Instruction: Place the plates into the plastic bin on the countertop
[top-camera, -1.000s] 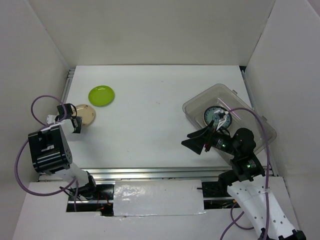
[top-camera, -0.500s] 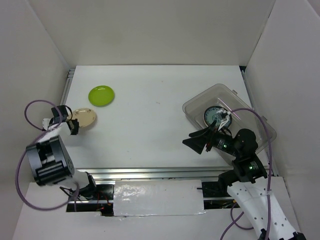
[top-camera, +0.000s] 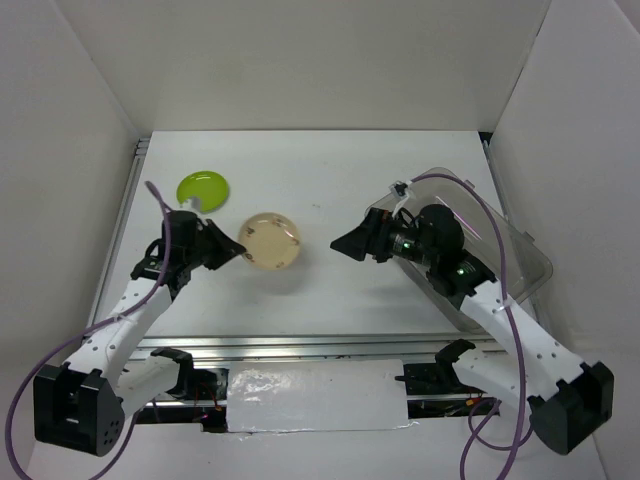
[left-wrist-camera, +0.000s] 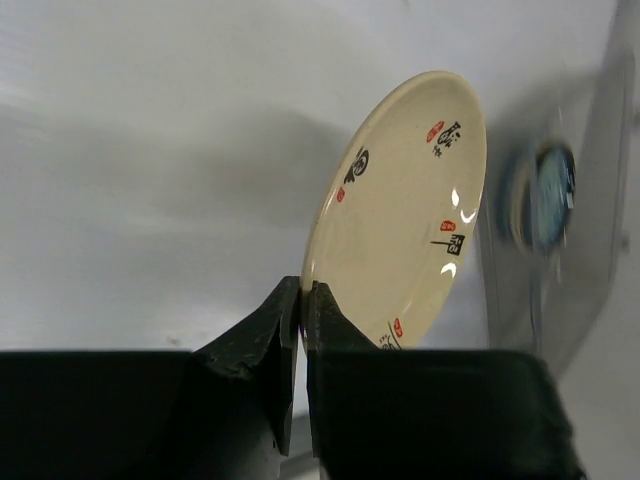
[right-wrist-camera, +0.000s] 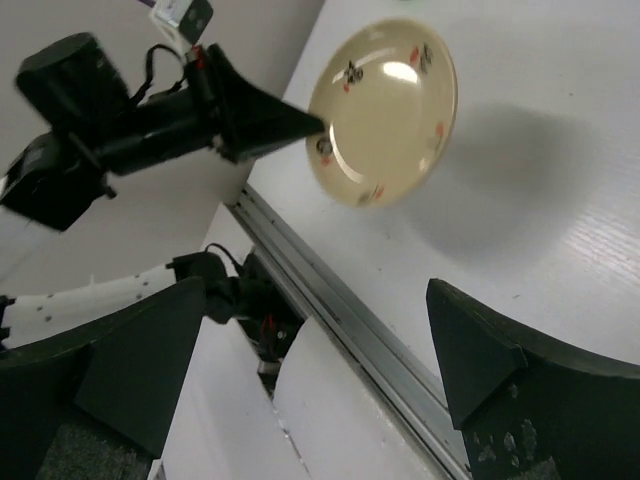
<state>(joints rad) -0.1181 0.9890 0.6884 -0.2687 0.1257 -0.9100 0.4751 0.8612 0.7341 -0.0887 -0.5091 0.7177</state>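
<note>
My left gripper (top-camera: 238, 250) is shut on the rim of a cream plate with dark and red marks (top-camera: 272, 241) and holds it tilted above the countertop (top-camera: 320, 170), left of centre. The left wrist view shows the jaws pinching the plate (left-wrist-camera: 410, 210) at its lower edge. My right gripper (top-camera: 346, 243) is open and empty, just right of the plate and facing it; the plate (right-wrist-camera: 385, 110) shows in the right wrist view. A lime green plate (top-camera: 203, 189) lies at the back left. The clear plastic bin (top-camera: 535, 262) stands at the right, holding a blue-grey plate (left-wrist-camera: 548, 195).
White panels wall the left, back and right sides. The metal rail (top-camera: 300, 348) runs along the front edge. The right arm (top-camera: 470, 285) reaches over the bin and hides most of its inside in the top view.
The left gripper has lifted the cream plate from the far left and carried it right toward the middle. The right gripper has swung back and left, toward the plate.
</note>
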